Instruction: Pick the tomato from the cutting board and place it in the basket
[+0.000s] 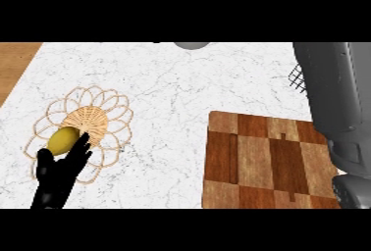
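Tomato [63,139], yellow-green, oval, lies in left part of basket [109,100]. Left hand [62,171] at lower left: fingers straight, slightly apart, tips against tomato's lower right side, not curled round it. Tomato's long axis diagonal, upper end toward basket's woven centre. Basket flat wicker with looped petal rim, on white veined marble counter [181,78]. Checkered wooden cutting board [268,162] to right, well apart. Brown wood strip [14,63] at far left. Grey right forearm [330,98] along right edge; its hand unseen.
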